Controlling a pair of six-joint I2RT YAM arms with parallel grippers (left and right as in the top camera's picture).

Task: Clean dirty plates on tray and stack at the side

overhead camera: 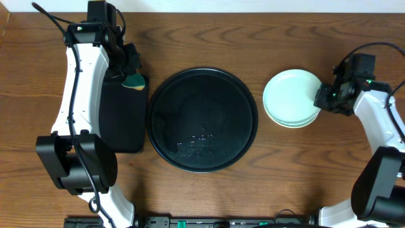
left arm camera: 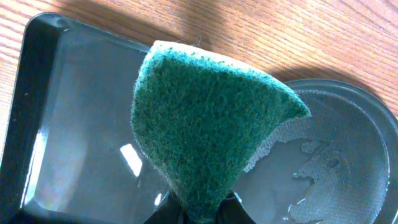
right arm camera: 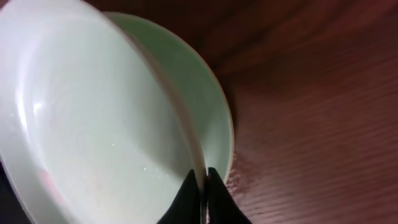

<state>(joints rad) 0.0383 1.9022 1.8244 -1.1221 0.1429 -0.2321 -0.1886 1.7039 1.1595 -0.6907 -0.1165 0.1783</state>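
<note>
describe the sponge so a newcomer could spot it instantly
Find the large round black tray mid-table; the smaller rectangular black tray lies beside it on the robot's left. Over that tray's far right corner the left gripper pinches the sponge: the only green, fuzzy thing among black trays and pale plates.

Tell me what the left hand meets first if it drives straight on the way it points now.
Its gripped green sponge leads the left hand, so the sponge touches first, probably the small rectangular black tray, near the edge beside the round tray. Depth is unclear.
</note>
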